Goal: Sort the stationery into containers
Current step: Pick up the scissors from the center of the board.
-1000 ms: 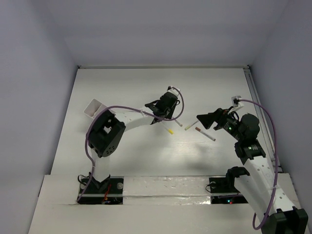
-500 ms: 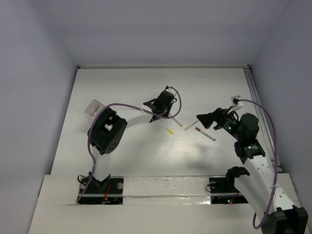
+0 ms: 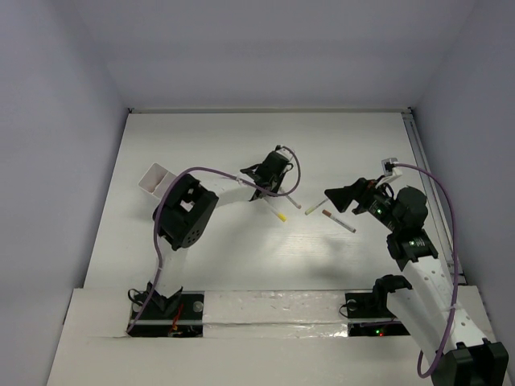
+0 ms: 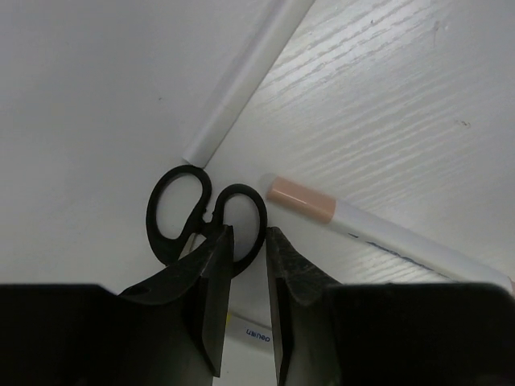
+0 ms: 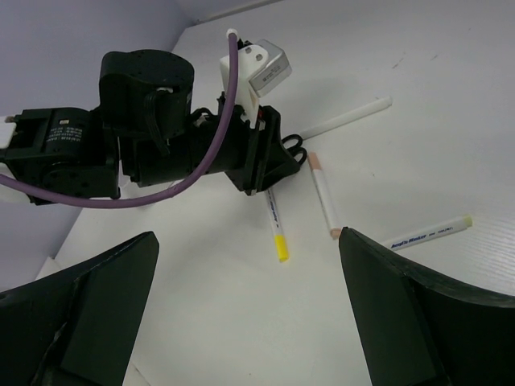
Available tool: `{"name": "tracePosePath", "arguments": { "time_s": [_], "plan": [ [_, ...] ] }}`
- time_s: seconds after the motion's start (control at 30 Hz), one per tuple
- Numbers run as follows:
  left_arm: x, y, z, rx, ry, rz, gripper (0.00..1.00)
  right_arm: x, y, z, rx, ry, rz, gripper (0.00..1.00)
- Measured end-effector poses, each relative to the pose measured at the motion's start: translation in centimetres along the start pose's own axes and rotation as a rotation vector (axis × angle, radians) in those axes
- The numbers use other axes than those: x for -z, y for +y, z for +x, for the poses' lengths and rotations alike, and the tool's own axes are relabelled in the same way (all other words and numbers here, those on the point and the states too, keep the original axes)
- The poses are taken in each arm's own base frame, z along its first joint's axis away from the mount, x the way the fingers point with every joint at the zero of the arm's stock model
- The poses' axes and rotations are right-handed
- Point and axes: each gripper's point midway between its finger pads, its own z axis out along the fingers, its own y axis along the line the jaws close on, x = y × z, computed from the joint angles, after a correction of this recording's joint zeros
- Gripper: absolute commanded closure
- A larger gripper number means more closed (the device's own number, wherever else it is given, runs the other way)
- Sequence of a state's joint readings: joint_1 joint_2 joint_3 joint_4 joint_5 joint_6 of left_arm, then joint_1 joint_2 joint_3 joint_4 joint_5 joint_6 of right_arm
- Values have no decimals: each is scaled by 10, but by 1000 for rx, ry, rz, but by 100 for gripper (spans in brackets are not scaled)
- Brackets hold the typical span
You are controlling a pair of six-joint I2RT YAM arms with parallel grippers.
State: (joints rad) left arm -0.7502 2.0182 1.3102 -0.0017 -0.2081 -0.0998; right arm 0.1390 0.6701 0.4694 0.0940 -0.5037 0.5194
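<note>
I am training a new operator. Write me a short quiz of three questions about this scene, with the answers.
1. True or false: the right gripper is wide open and holds nothing.
2. Which thing lies at the fingertips of the left gripper? A) the small black-handled scissors B) a stapler C) a roll of tape
3. Fill in: in the right wrist view, the thin white pen directly below the left gripper ends in a ____ tip.
Key: 1 true; 2 A; 3 yellow.

We read blue print along the green-ended pen point(image 5: 426, 236); its second word looks like "Marker", the first is unclear. Small upside-down lettering on the yellow-ended pen point(image 4: 251, 330) stays illegible.
</note>
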Motion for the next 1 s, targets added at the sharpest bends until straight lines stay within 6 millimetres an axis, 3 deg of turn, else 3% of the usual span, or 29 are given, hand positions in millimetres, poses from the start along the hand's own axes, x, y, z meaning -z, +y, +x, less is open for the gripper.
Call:
{"name": "tracePosePath", "arguments": {
  "time_s": [0.17,0.47,0.73,0.87,1.0],
  "plan": [
    [-7,2,-6,-3,-8,-4,80,0,0,0,0,0,0,0],
    [-12,3,-8,-7,-13,-8,100,0,0,0,1,0,0,0],
    [-8,8,-6,-9,-17,-31,100,0,0,0,1,-1,0,0],
    [21,30,2,-12,-17,-110,100,0,0,0,1,0,0,0],
    [72,55,-40,42,-147,-173,100,0,0,0,1,0,-1,0]
  ]
}}
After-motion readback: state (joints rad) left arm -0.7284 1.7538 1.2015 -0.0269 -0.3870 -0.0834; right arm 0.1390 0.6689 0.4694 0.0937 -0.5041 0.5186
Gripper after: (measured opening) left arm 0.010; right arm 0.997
